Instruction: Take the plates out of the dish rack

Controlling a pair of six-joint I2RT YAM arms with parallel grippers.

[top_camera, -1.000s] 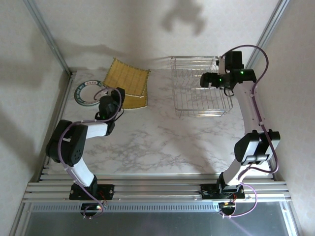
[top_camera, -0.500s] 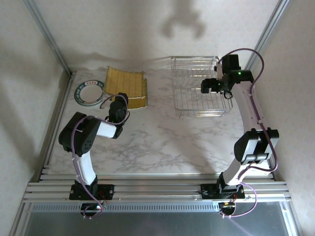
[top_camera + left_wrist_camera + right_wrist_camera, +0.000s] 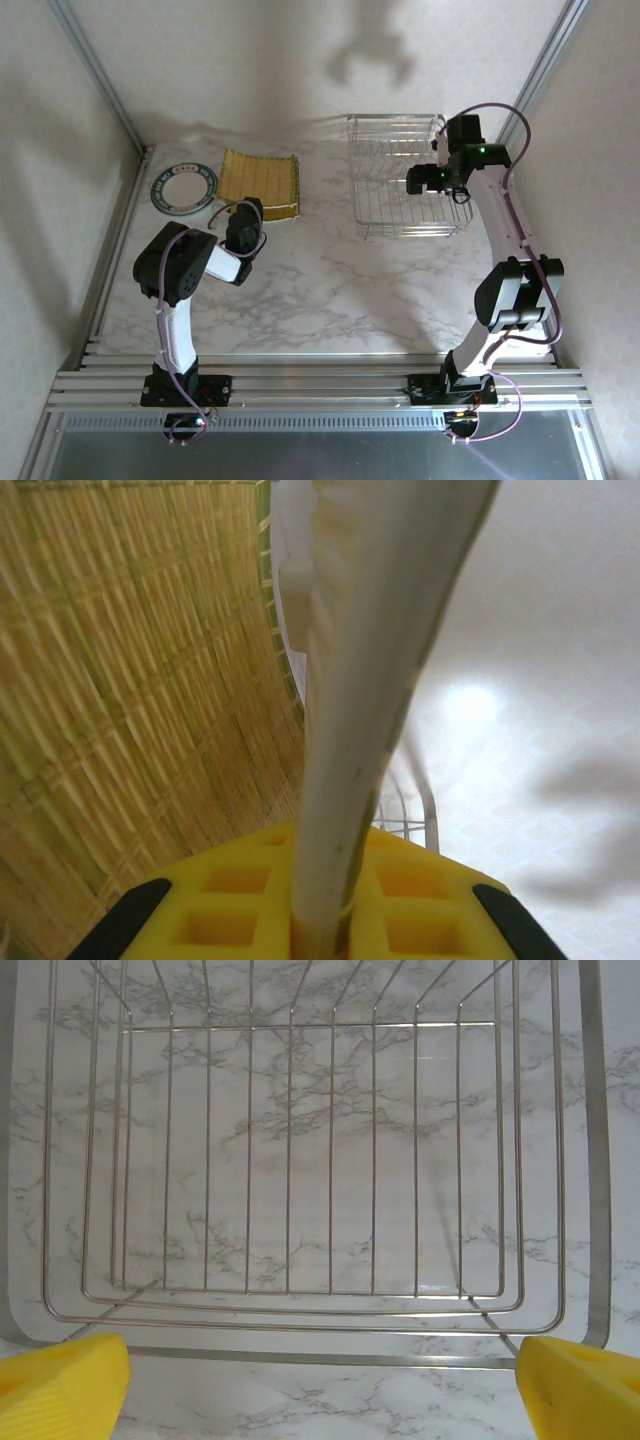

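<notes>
Marbled white tabletop [image 3: 330, 290] | left gripper [image 3: 320, 920] pinches rim of mustard-yellow square plate [image 3: 258, 183], far left, beside teal-rimmed round plate [image 3: 183, 188] | right gripper [image 3: 320, 1385] spread wide over silver wire dish rack [image 3: 405, 190]

Bare marble table [image 3: 320, 275] between mustard plate [image 3: 262, 178] and wire dish rack [image 3: 412, 231]

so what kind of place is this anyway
Probably a robot test bench, not a real kitchen: two white robot arms bolted to aluminium rails at a marble-patterned table, with a silver wire dish rack and a mustard-yellow square plate as props.
</notes>
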